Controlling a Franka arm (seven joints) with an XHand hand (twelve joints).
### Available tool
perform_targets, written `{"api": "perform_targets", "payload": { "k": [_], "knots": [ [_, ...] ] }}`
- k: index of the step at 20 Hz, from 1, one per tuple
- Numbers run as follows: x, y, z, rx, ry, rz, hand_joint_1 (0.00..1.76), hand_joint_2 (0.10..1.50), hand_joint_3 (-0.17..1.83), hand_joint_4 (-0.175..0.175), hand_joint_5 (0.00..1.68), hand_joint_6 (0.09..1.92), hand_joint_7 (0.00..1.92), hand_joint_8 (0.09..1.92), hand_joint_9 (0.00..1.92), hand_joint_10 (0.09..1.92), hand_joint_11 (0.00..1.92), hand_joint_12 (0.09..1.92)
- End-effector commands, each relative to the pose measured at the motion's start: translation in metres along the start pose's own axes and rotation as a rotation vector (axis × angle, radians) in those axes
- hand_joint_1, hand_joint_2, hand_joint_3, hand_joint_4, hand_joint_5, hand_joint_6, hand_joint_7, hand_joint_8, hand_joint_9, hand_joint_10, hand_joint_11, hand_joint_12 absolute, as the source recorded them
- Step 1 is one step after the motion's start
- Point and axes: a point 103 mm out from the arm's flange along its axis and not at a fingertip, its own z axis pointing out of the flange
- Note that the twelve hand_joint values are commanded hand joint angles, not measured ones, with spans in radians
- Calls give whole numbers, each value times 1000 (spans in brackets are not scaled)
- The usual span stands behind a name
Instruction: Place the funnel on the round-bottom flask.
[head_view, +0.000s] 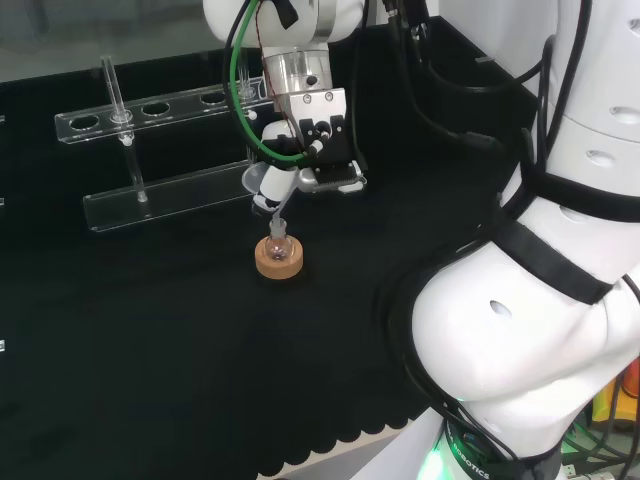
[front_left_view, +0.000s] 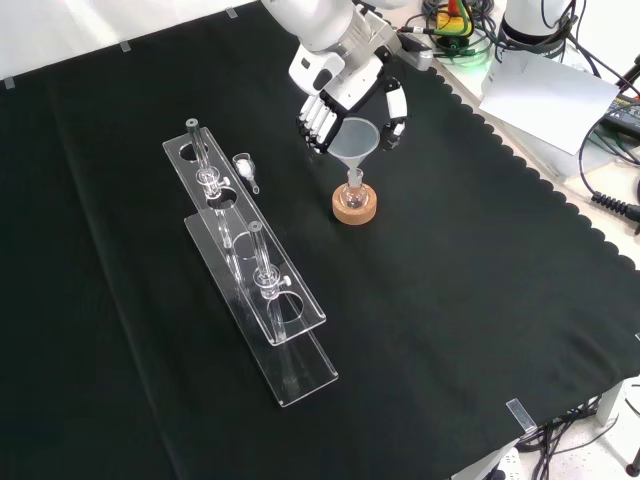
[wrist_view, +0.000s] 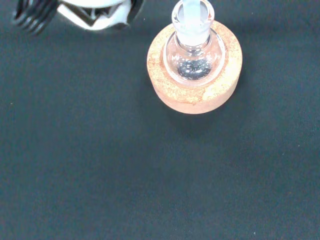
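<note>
The robot hand (front_left_view: 352, 92) has its fingers and thumb curled round the rim of the funnel (front_left_view: 357, 140), holding it upright straight above the round-bottom flask (front_left_view: 354, 188), which sits in a cork ring (front_left_view: 355, 208) on the black cloth of the table (front_left_view: 480, 300). The step in hand looks like the seating itself — in the front view the funnel's stem reaches down to the flask's neck and seems to be at or just inside its mouth. What comes next, by my judgement, is a short straight lowering until the cone rests on the neck, then letting the fingers go without tipping the small flask in its ring. Whether the stem has truly entered the neck is hard to tell from the front and head views: glass and funnel are both clear, and in the head view the stem and neck merge into one pale line. In the wrist view the flask's bulb and neck are seen from above, and the stem can be seen going into the flask's mouth. A clear rack (front_left_view: 250, 270) holding test tubes stands well apart, to the left in the front view.
</note>
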Motion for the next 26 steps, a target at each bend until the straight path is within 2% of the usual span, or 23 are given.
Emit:
{"api": "perform_targets", "payload": {
  "k": [1,10,15,20,26],
  "knots": [
    [0,1,0,-6,-10,-1,855,619,678,-80,305,87,0,526,206,774,153,1378],
    [-3,2,0,2,-12,1,847,617,665,-84,264,87,0,499,174,771,131,1381],
    [-5,3,1,25,-12,-2,829,610,633,-90,184,87,0,340,108,784,67,1398],
    [-3,1,3,29,-21,-2,808,601,590,-89,109,87,0,99,27,804,6,1411],
    [-1,-6,0,12,-29,-5,796,594,545,-86,71,87,0,87,0,723,0,1361]
  ]
}}
